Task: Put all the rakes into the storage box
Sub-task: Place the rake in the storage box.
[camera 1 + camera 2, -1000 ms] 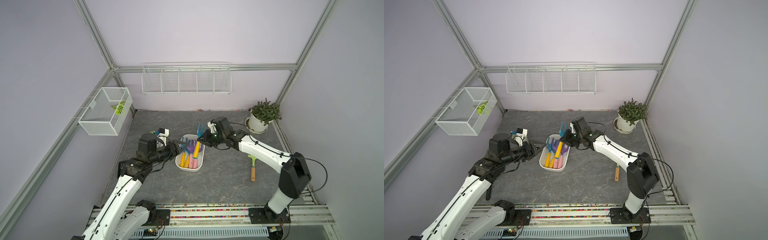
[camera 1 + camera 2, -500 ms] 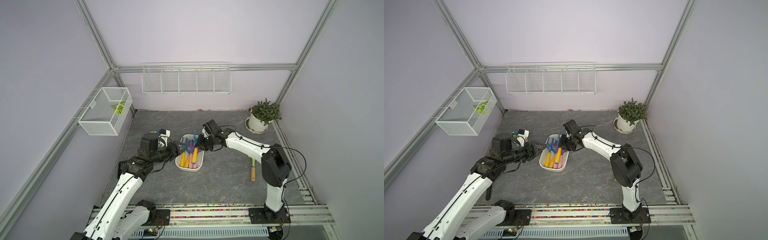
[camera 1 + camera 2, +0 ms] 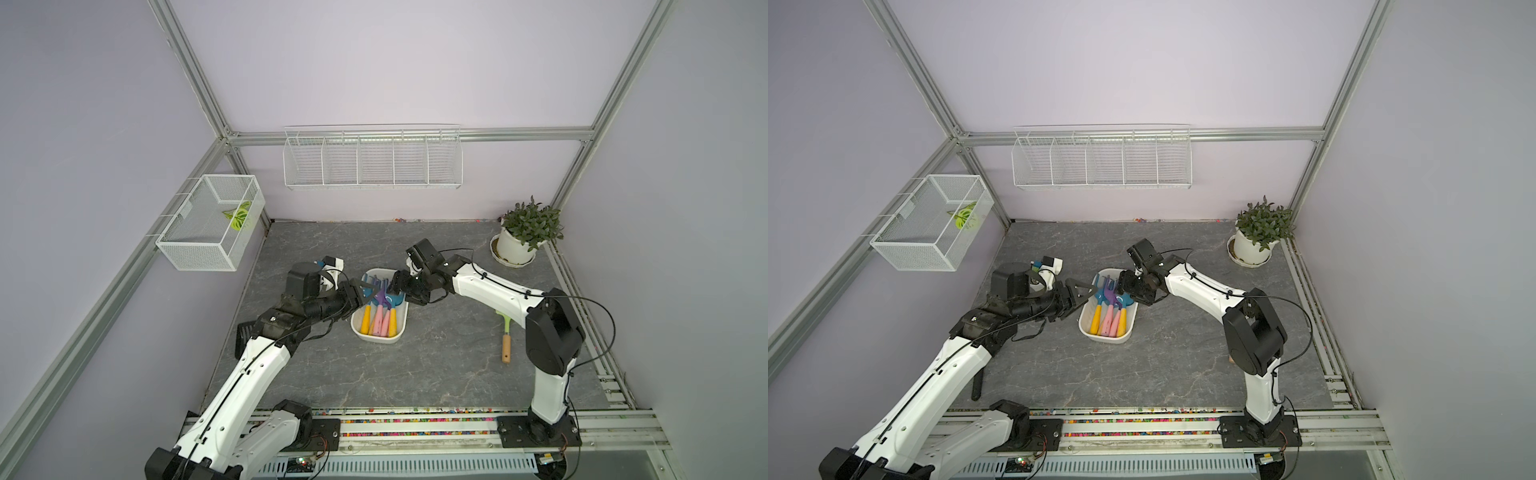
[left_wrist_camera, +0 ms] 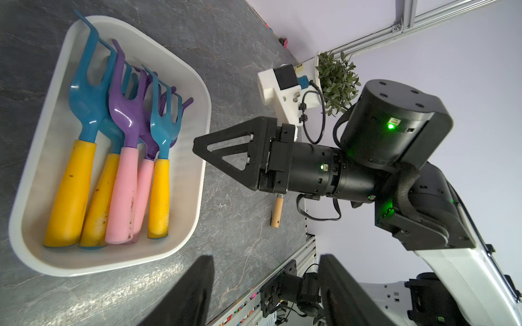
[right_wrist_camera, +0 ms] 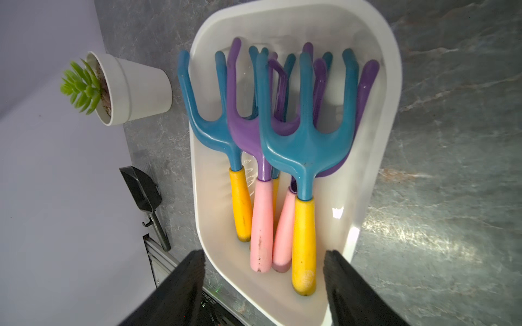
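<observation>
The storage box (image 3: 376,338) (image 3: 1104,338) (image 4: 197,93) (image 5: 389,56) is a shallow white tub in the middle of the table, holding several rakes with teal or purple heads and yellow or pink handles. The topmost rake (image 5: 306,146) (image 4: 162,127) (image 3: 1125,300), teal with a yellow handle, lies free on the others. My right gripper (image 3: 400,286) (image 3: 1124,286) (image 5: 262,282) (image 4: 199,148) hovers over the box's far end, open, its fingers either side of that handle and apart from it. My left gripper (image 3: 365,291) (image 3: 1081,291) (image 4: 265,293) is open and empty beside the box's left rim.
A green hand tool with a wooden handle (image 3: 505,332) (image 4: 276,211) lies right of the box. A potted plant (image 3: 528,232) (image 3: 1258,237) stands back right. A small succulent pot (image 5: 127,87) and a black scoop (image 5: 141,189) (image 3: 978,384) are left. Mesh basket (image 3: 212,224) and wire rack (image 3: 372,158) hang on the walls.
My right gripper carried the teal rake down over the box, then opened; the rake now lies on the pile. The left arm has barely moved.
</observation>
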`<action>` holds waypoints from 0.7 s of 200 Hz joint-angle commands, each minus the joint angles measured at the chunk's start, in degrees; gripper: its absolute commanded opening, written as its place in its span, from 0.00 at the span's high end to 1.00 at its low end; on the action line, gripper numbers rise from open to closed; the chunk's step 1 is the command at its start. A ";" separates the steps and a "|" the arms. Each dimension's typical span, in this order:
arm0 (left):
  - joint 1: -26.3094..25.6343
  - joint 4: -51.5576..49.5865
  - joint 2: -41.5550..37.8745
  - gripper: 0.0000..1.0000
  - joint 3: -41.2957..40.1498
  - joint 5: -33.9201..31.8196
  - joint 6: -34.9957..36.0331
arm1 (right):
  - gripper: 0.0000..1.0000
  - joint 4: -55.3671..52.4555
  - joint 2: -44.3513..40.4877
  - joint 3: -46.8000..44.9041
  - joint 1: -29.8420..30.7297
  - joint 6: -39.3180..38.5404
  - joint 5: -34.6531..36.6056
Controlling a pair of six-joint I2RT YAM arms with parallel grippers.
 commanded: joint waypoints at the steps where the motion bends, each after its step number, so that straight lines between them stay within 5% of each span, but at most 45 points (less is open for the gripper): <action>1: 0.32 1.49 0.26 0.36 1.10 0.36 -0.07 | 0.29 -1.59 -4.63 0.61 -0.08 -2.87 1.63; 75: -0.11 -0.29 2.73 0.36 1.10 0.25 0.93 | 0.34 -7.30 -13.43 -5.15 -3.27 -9.12 5.04; 140: -8.30 4.44 10.12 0.38 0.33 -0.61 -0.92 | 0.32 -12.48 -24.02 -18.54 -7.90 -7.98 12.25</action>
